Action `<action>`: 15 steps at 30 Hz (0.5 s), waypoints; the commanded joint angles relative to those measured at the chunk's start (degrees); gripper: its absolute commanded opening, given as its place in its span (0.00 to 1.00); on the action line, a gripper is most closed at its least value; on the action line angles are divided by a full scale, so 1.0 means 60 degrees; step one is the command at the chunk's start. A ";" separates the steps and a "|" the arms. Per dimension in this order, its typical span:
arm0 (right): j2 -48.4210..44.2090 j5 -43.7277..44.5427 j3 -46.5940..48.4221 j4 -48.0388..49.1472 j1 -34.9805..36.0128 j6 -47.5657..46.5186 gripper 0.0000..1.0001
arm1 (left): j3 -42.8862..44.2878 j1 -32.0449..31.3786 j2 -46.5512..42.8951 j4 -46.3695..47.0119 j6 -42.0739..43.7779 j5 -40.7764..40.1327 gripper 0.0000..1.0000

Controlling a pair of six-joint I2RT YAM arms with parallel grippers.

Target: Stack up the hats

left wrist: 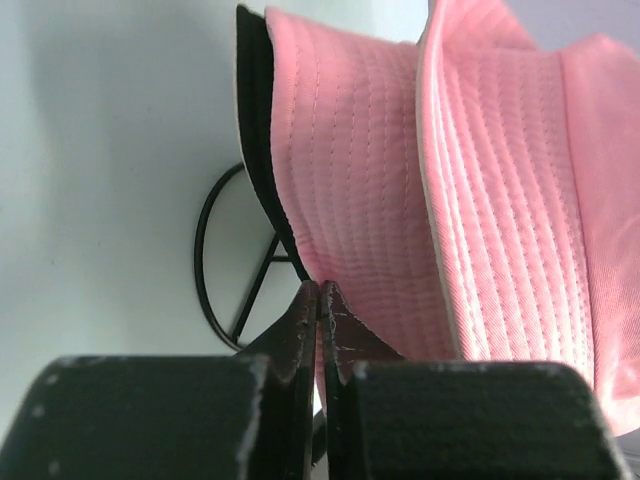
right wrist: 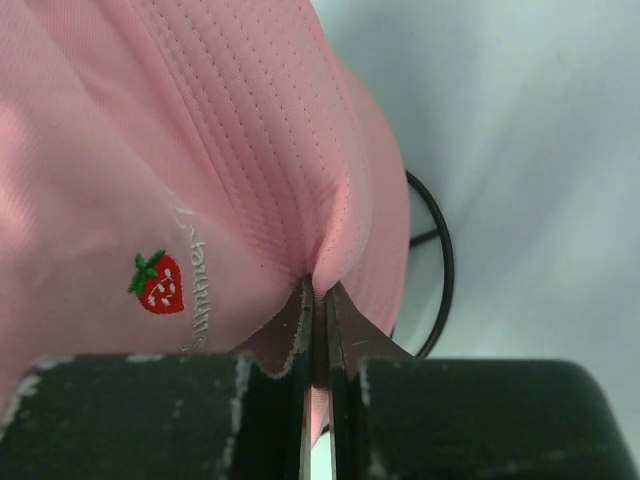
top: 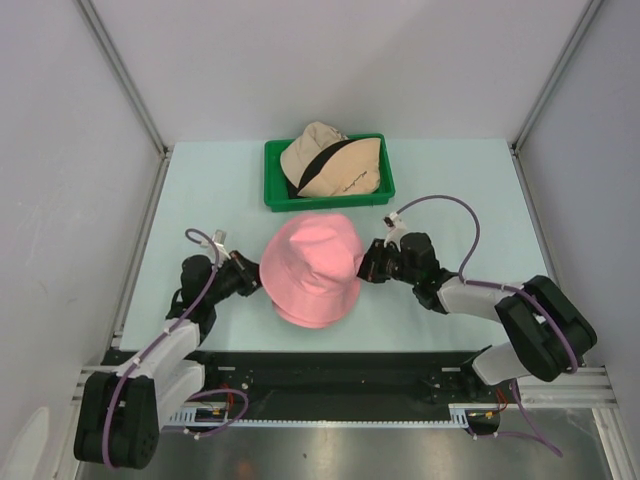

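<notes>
My jaws, clamped shut on the soft pink fabric bucket hat (top: 312, 270), left at nine o'clock, right at three, should pull evenly.

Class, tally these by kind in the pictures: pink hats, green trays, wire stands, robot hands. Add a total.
Pink hat: 1
Green tray: 1
Wire stand: 1
Robot hands (left hand, right hand): 2
Total: 5
</notes>
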 commanded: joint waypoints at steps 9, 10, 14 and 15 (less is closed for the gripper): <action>-0.1023 0.1744 -0.0477 -0.1878 0.0668 0.0177 0.00 | 0.2179 0.0138 -0.1096 -0.4773 0.2255 -0.3305 0.68; -0.1126 0.1817 -0.0477 -0.1966 0.0683 0.0178 0.00 | 0.2266 0.0211 -0.1359 -0.5144 0.2315 -0.3557 0.80; -0.1683 0.2198 -0.0448 -0.2463 0.0815 0.0149 0.00 | 0.2501 0.0665 -0.2545 -0.6464 0.2477 -0.4248 1.00; -0.1857 0.2272 -0.0434 -0.2537 0.0859 0.0148 0.00 | 0.2531 0.0753 -0.2722 -0.6741 0.2433 -0.4277 1.00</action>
